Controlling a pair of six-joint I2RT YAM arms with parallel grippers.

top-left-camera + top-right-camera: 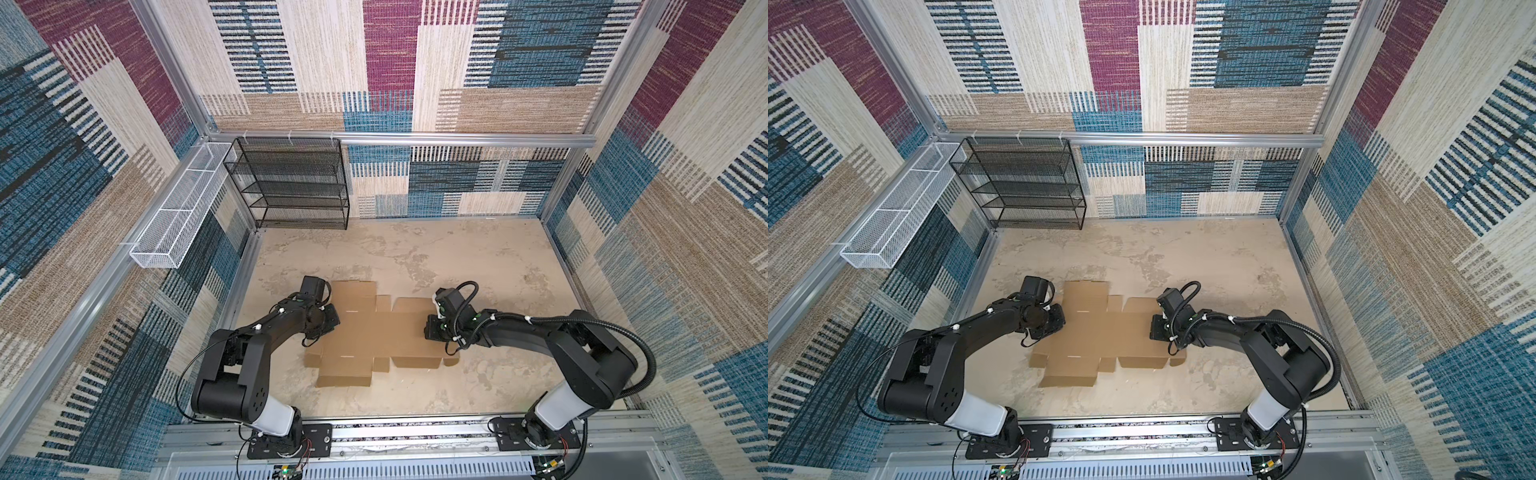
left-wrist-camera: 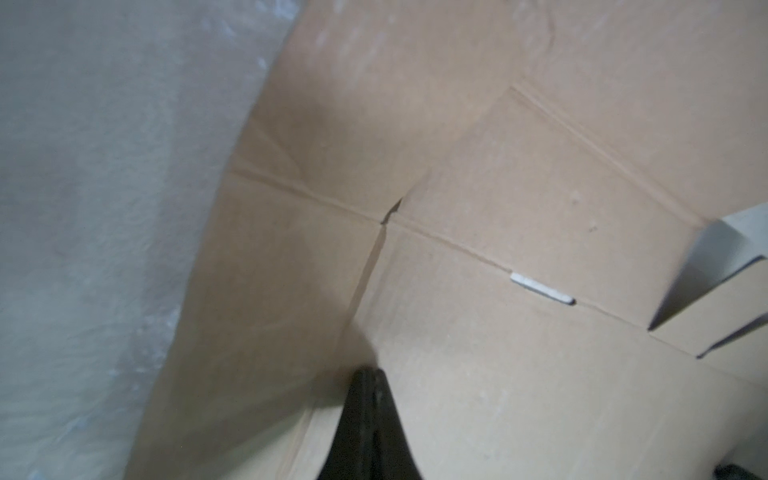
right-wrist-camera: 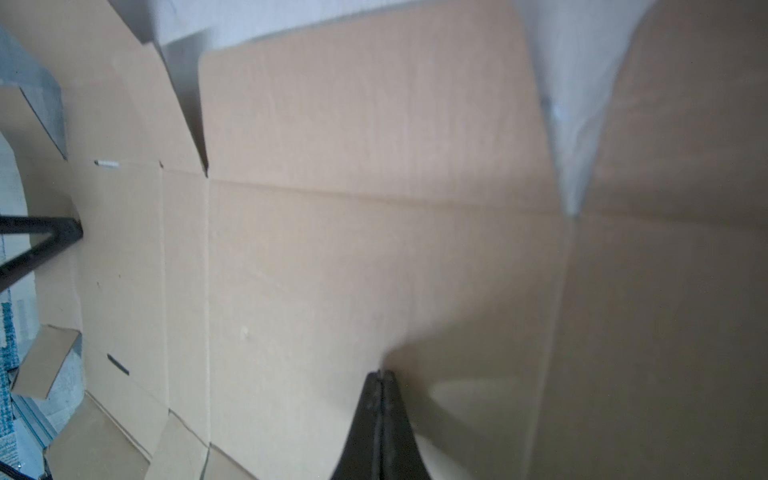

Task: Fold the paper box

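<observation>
The paper box (image 1: pixel 374 332) (image 1: pixel 1100 336) lies as a flat brown die-cut sheet in the middle of the table, with flaps, tabs and slots spread out. In both top views my left gripper (image 1: pixel 330 322) (image 1: pixel 1054 322) points down onto the sheet's left end and my right gripper (image 1: pixel 432 328) (image 1: pixel 1156 328) onto its right end. In the left wrist view my left gripper (image 2: pixel 370 372) is shut, tips resting on the cardboard (image 2: pixel 478 374) beside a crease. In the right wrist view my right gripper (image 3: pixel 381 374) is shut, tips touching the main panel (image 3: pixel 311 270). Neither gripper holds anything.
A black mesh shelf (image 1: pixel 291 183) stands at the back left. A white wire basket (image 1: pixel 183 208) hangs on the left wall. Patterned walls enclose the beige table (image 1: pixel 478 257), and an aluminium rail (image 1: pixel 395 432) with both arm bases runs along the front.
</observation>
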